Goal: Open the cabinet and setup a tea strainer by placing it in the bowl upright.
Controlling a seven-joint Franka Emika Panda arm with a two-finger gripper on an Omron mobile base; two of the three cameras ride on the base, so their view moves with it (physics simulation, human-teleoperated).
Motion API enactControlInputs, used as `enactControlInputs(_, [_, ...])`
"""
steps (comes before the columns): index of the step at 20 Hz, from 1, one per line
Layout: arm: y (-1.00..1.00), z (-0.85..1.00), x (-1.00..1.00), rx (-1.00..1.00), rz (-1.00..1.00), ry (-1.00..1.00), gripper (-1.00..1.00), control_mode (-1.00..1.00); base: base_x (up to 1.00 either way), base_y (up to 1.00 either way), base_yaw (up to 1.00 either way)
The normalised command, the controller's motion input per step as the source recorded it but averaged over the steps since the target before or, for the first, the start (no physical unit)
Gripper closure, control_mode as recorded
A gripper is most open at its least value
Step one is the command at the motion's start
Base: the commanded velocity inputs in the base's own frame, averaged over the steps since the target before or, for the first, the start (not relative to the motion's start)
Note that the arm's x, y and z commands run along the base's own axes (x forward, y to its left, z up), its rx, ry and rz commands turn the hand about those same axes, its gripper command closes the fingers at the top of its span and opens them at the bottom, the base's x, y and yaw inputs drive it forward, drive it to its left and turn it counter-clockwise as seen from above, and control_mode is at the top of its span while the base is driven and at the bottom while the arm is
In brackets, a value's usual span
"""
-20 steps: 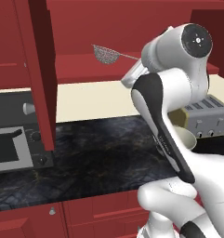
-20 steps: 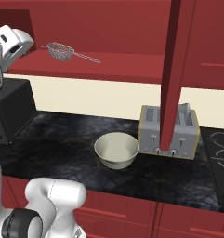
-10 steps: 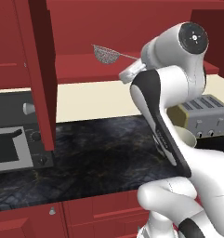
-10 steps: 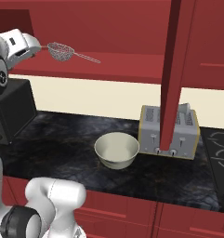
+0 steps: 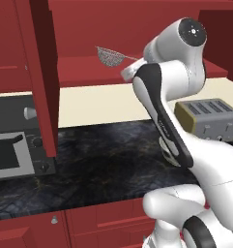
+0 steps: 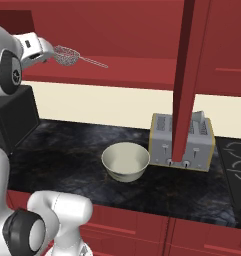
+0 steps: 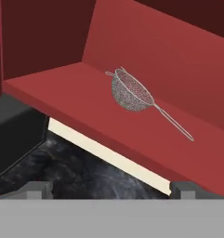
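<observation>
Change since earlier frames: arm raised and advanced toward the shelf; end effector (image 6: 51,51) now near the basket of the tea strainer (image 6: 67,55).

Tea strainer (image 7: 131,93): on the red shelf of the opened cabinet (image 5: 40,77), ahead of and above the fingertips (image 7: 36,187). Long axis: handle trails away from the basket, down-right in the hand view.

End effector: jaws wide, holding nothing.

Bowl (image 6: 125,161): on the surface (image 6: 82,150), just beside the toaster (image 6: 184,142).

1. Setting: rendered home kitchen.
2. Evidence: dark marble counter (image 6: 67,150) across centre; toaster (image 6: 181,142) right; red wall cabinet (image 5: 137,29) at top; microwave (image 5: 14,145) left.
</observation>
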Motion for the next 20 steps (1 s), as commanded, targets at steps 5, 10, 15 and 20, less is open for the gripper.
enactControlInputs(5, [0.0,0.0,0.53,0.0,0.0,0.0,-1.0,-1.0,0.0,0.0,0.0])
enactControlInputs(10, [0.04,0.0,0.53,0.0,0.0,0.0,-1.0,-1.0,0.0,0.0,0.0])
enactControlInputs(15, [0.12,0.0,0.47,0.0,0.0,0.0,-1.0,-1.0,0.0,0.0,0.0])
enactControlInputs(20, [0.21,0.0,0.48,0.0,0.0,0.0,-1.0,-1.0,0.0,0.0,0.0])
